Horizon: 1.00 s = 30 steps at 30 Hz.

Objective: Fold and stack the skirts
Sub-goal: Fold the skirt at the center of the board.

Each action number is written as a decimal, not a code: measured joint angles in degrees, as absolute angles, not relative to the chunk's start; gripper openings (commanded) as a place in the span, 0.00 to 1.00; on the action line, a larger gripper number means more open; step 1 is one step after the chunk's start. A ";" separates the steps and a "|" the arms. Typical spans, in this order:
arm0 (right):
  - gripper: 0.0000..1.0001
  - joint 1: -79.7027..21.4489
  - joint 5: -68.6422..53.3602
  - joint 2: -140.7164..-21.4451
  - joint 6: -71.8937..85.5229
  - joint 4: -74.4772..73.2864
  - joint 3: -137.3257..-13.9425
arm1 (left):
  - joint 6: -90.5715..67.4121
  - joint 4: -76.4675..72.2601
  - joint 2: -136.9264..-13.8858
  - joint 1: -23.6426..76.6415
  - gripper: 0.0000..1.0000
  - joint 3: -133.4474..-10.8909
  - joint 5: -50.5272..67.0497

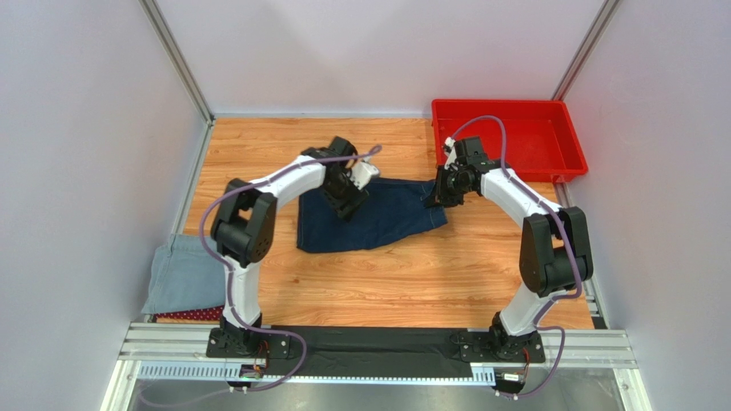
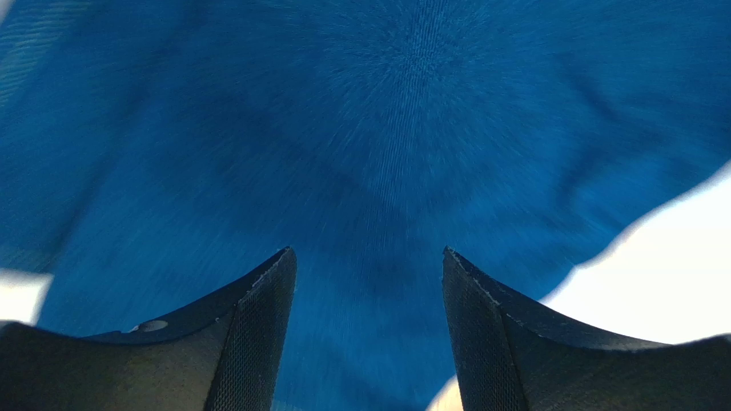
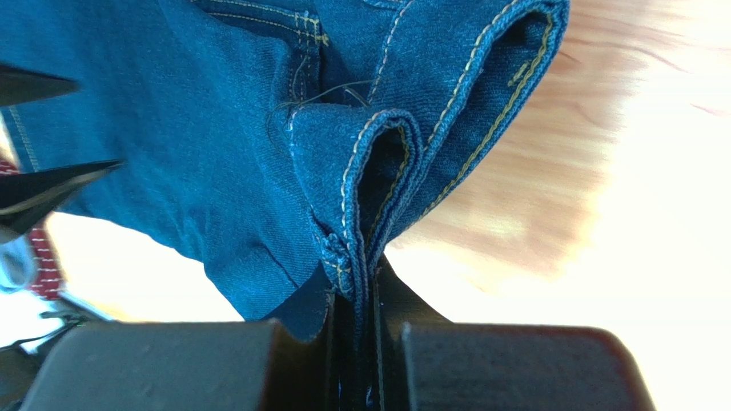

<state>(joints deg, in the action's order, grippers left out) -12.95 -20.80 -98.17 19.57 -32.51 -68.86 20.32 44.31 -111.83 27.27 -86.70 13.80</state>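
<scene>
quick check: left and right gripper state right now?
Left gripper: open, fingers apart over the dark navy denim skirt.
Right gripper: closed, pinching a stitched edge of that skirt.

- Left arm (image 1: 283,181): elbow raised, forearm reaching forward and inward; left gripper (image 2: 369,257) pointing down, fingers (image 2: 257,334) spread apart.
- Right arm (image 1: 515,195): reaching inward; right gripper (image 3: 369,282) pinched tight on the dark navy skirt (image 3: 214,128) hem.

A wooden table (image 1: 386,282) is laid out under the right pincer (image 1: 439,195). Pale walls (image 1: 377,51) are set behind and beside it.
</scene>
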 measured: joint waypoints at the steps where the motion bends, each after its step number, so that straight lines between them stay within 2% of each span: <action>1: 0.00 -12.95 -19.75 -97.60 18.79 -34.15 -69.43 | 20.25 44.31 -114.45 28.80 0.70 -87.42 12.40; 4: 0.00 -12.95 -16.75 -95.94 16.32 -38.61 -71.26 | 19.92 44.82 -119.50 32.08 0.70 -90.00 10.50; 8: 0.00 -12.95 -14.59 -94.94 14.09 -43.11 -73.93 | 19.38 45.36 -119.55 32.80 0.71 -92.36 11.38; 11: 0.00 -12.95 -12.16 -94.67 12.27 -46.26 -76.25 | 19.33 45.39 -116.22 31.75 0.72 -90.83 13.08; 17: 0.00 -13.32 -6.35 -93.14 9.61 -52.93 -80.64 | 19.33 45.10 -101.84 25.21 0.70 -81.97 14.59; 22: 0.00 -16.62 -0.05 -92.90 8.84 -56.86 -85.82 | 18.63 43.92 -102.96 21.91 0.64 -79.35 15.03; 24: 0.00 -19.22 1.74 -92.90 8.82 -57.47 -87.33 | 18.04 43.88 -106.63 22.46 0.59 -78.98 16.80; 28: 0.00 -25.21 4.05 -93.84 9.32 -58.33 -90.19 | 17.10 44.14 -111.98 23.14 0.40 -78.67 20.45; 30: 0.00 -27.86 4.49 -95.37 9.76 -58.33 -92.01 | 16.82 44.07 -112.81 23.22 0.36 -78.67 21.61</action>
